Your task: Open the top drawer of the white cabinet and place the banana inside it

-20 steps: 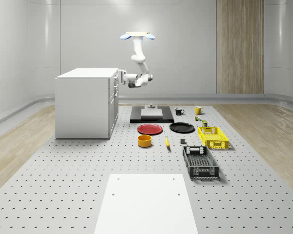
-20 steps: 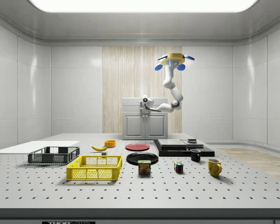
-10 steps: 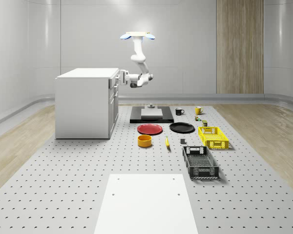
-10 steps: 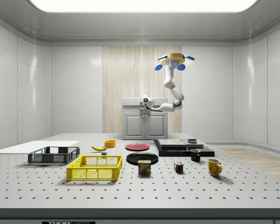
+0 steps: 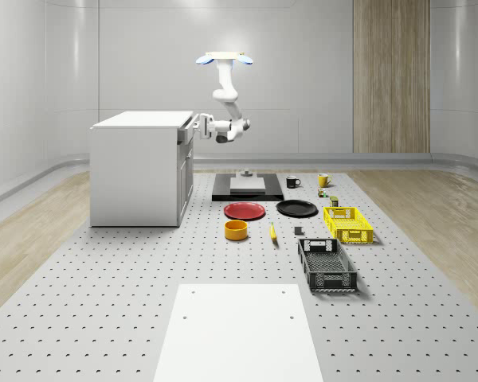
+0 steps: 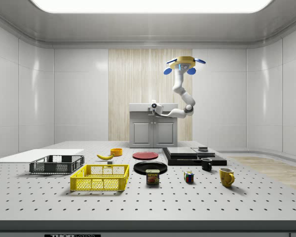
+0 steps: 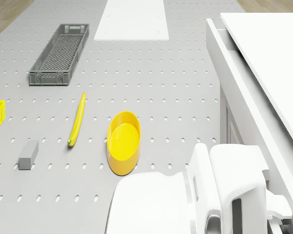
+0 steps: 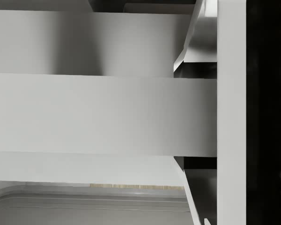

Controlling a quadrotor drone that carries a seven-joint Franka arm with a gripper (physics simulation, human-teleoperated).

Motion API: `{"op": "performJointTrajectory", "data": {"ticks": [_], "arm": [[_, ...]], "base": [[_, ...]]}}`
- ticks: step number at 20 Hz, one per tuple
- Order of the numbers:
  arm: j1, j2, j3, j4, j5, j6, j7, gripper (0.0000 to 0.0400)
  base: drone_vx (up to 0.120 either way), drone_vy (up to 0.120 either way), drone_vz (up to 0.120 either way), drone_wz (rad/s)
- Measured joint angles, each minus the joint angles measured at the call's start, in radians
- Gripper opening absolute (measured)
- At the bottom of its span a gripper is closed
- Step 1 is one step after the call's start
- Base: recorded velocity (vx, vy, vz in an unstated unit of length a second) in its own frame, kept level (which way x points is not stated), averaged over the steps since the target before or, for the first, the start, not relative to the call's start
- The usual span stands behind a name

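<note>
My arm hangs beside the cabinet [image 5: 139,167], jaws at its top drawer [image 7: 234,63], grip unreadable.

Pale glossy walls [image 5: 64,72] curve into the floor, with one wood-panelled strip [image 5: 390,76] on the back wall. Light wood flooring [image 5: 24,255] flanks the grey perforated worktop [image 5: 103,302]. A bright ceiling light panel [image 6: 150,5] glows overhead.
</note>
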Motion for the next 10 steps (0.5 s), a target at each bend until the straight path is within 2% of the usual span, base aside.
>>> {"op": "performJointTrajectory", "data": {"ticks": [1,4,5,6,7,10], "arm": [[-0.007,-0.005,-0.006,-0.001,-0.008,-0.009,0.007,0.0136],[-0.028,-0.019,-0.028,-0.001,-0.042,-0.038,0.042,0.0143],[-0.034,-0.019,-0.039,-0.007,-0.05,-0.048,0.016,0.0141],[-0.041,-0.009,-0.054,-0.019,-0.065,-0.06,-0.028,0.0217],[-0.043,-0.02,-0.066,-0.015,-0.096,-0.065,0.022,0.0223],[-0.06,-0.037,-0.093,-0.007,-0.122,-0.096,0.04,0.0161]], "base": [[0.0,0.0,0.0,0.0],[0.0,0.0,0.0,0.0],[0.0,0.0,0.0,0.0],[0.0,0.0,0.0,0.0],[0.0,0.0,0.0,0.0],[0.0,0.0,0.0,0.0]]}}
